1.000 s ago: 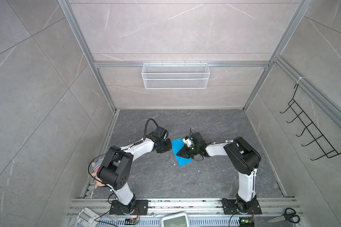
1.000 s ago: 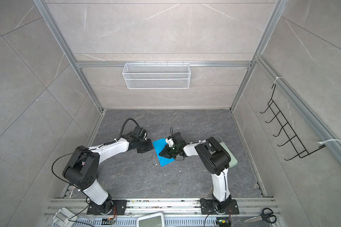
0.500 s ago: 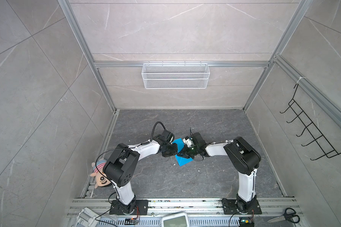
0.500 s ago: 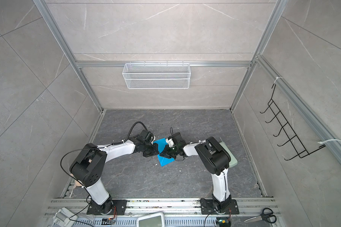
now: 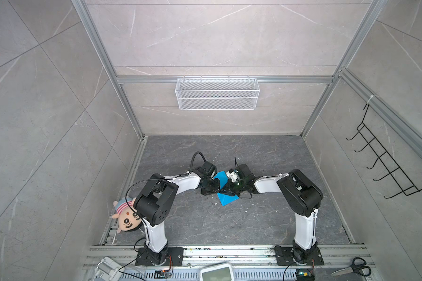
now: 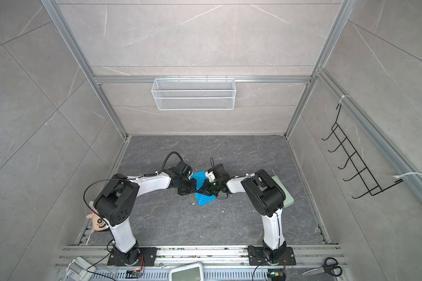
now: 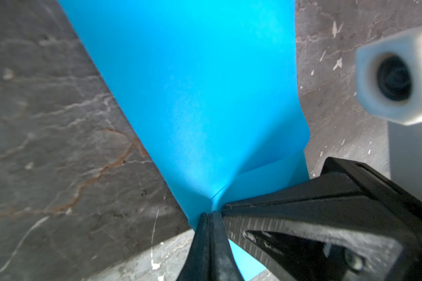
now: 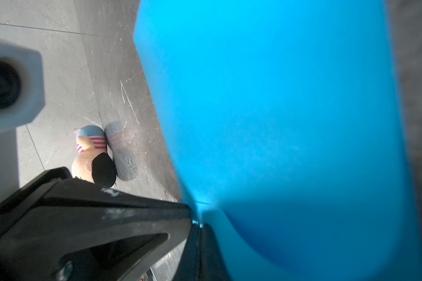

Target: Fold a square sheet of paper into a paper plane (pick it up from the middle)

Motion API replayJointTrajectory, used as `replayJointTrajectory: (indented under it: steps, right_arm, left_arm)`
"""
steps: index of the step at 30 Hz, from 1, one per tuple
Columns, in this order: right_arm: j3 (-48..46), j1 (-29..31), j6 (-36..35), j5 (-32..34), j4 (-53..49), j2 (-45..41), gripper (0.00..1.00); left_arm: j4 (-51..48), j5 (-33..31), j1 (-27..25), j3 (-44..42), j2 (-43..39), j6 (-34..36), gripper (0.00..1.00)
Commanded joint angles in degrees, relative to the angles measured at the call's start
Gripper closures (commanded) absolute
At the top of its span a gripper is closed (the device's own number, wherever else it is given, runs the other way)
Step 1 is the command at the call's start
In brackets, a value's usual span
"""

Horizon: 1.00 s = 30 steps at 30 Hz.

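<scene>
Blue sheet (image 5: pixel 227 199) sits mid-floor btwn the two arms, w/ both grippers meeting over its middle. L gripper (image 7: pixel 208 215) reaches in from the left, R gripper (image 8: pixel 199 225) from the right. In both top views their tips are just beside each other.

In left wrist view, L gripper's fingers are pressed together w/ a thin edge of the sheet nipped btwn them, right at a crease. In right wrist view, R gripper's fingers are likewise closed, w/ a sliver of blue caught in the seam. So both are clamped on the sheet, at nearly the same spot.

Sheet is bright sky-blue, plain, no marks. It's not flat: paper bows away from the pinched part in a smooth curve. One sharp crease runs out from L pinch pt, w/ a second layer showing under it. From above, a small part pokes out on the far side of the grippers. A larger pointed part shows on the near side, over dark grey stone floor (image 5: pixel 205 226).

Plush doll (image 5: pixel 127 216) lies at floor's left edge, well apart from the sheet.
</scene>
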Motion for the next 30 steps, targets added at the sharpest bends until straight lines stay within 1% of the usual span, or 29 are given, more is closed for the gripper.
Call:
replayJointTrajectory:
  steps: [1,6,11,13,21,30]
  right_arm:
    - [-0.48,0.01,-1.03,4.66,-5.84,0.42,0.93]
    - [-0.55,-0.25,-1.05,3.46,-5.13,-1.52,0.93]
    - [-1.18,-0.65,-2.2,2.24,-4.98,-5.66,0.93]
    - [-1.0,-0.66,-2.77,1.27,-6.07,-6.1,0.93]
    - [-4.57,-0.14,-1.92,-2.83,-4.59,-6.73,0.93]
    - [-6.58,0.39,-2.9,-3.5,-5.4,-7.8,0.92]
  left_arm:
    - [-2.08,-1.7,-0.11,1.61,0.79,1.34,1.0]
    - [-4.11,-2.83,-0.13,1.87,1.7,1.59,1.0]
    - [-4.95,-3.46,-0.11,1.85,2.06,1.69,1.0]
    - [-4.87,-3.31,-0.13,2.0,2.28,1.7,1.0]
    - [-4.88,-3.2,-0.17,2.49,2.75,1.63,1.0]
    - [-4.9,-3.39,-0.2,2.65,3.12,1.34,1.0]
